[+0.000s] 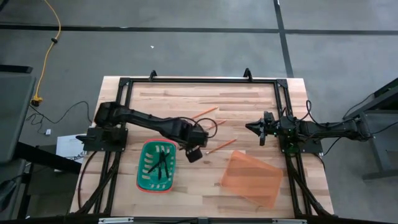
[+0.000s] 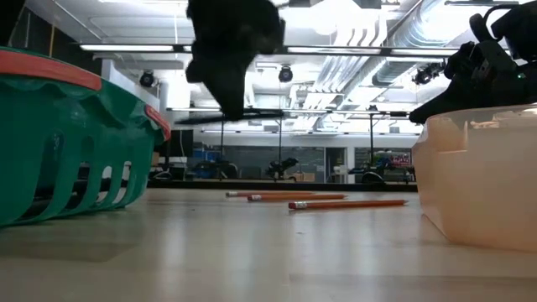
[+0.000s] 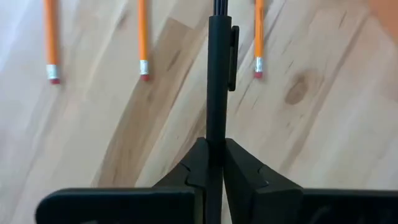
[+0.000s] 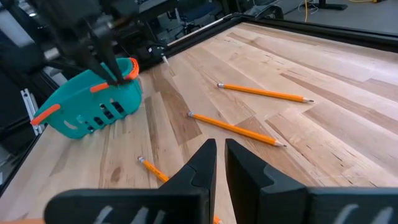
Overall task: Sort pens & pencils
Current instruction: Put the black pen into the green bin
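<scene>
The left claw (image 3: 214,171) is squeezed tight on one thin black pen (image 3: 216,74). The pen is long and straight, with a small clip on its side near the far end. It sticks out past the claw and hangs in the air above the pale wooden worktop (image 1: 180,102), not touching it. Seen from above, this claw (image 1: 194,152) is just beside the green plastic basket with the orange rim (image 1: 143,177), near the middle of the worktop.

Inside the basket lie more dark pens (image 1: 161,163), leaning across each other. I cannot tell how many.

Three orange-yellow wooden pencils lie flat on the worktop, apart from each other. One pencil (image 1: 204,112) is toward the far edge. A second (image 1: 219,147) lies near the middle, just beside the see-through orange plastic box (image 1: 252,177). The third is partly hidden by the left arm from above, but shows from the right wrist (image 4: 235,129). They are slim, with sharp dark points, and under the left claw you can see their pink rubber ends with silver bands (image 3: 143,67).

The right claw (image 1: 262,128) waits over the right side of the worktop, its fingers (image 4: 202,163) closed with only a thin slit between them, holding nothing.
</scene>
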Robot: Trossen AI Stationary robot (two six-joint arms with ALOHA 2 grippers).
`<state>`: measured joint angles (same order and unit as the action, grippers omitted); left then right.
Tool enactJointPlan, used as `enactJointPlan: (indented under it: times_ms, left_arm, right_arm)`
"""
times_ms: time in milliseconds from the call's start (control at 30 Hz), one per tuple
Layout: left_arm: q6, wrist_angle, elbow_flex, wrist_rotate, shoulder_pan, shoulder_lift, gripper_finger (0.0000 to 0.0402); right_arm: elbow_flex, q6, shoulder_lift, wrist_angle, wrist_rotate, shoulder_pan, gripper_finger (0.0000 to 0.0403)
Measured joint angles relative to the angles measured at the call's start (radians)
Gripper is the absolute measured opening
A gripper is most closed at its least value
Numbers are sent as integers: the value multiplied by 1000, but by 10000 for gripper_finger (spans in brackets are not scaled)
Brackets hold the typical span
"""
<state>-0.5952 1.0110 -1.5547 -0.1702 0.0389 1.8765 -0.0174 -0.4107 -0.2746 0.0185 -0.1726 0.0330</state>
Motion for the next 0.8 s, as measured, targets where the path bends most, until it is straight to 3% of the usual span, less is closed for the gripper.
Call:
enactJointPlan:
  times_ms: [333,800]
  left_arm:
    - [-140,116,-2,-98,82,-144,20]
    - [-441,313,21,-193,325,-172,14]
  right_arm:
    - [0,0,0,0,0,0,25]
    - [0,0,0,0,0,0,25]
